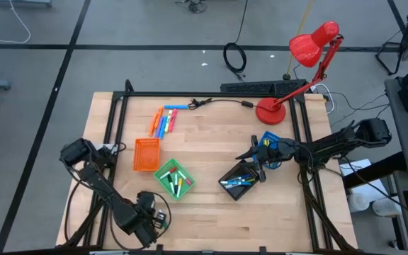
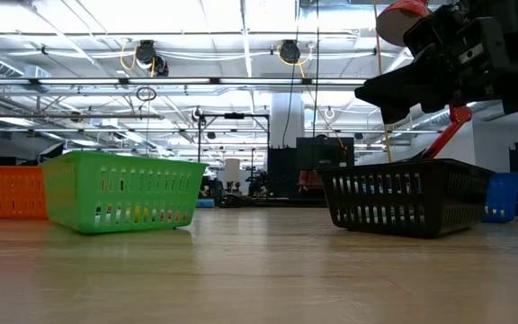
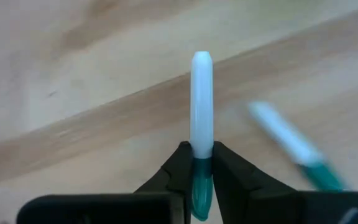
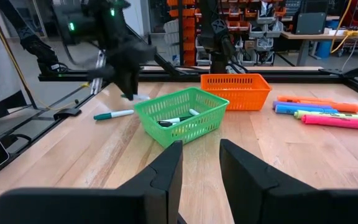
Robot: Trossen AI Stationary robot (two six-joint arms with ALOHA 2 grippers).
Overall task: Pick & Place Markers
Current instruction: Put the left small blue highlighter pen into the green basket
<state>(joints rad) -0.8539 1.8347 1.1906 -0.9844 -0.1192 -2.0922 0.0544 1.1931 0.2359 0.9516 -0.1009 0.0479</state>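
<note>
At table's near-left edge | left hand (image 3: 202, 163) clamps white-green marker (image 3: 201, 106)

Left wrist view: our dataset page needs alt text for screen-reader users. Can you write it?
The left gripper has its dark jaws shut on a white marker with a green cap, seen close up over a light wooden table. A second green and white marker lies blurred on the wood nearby.
</note>
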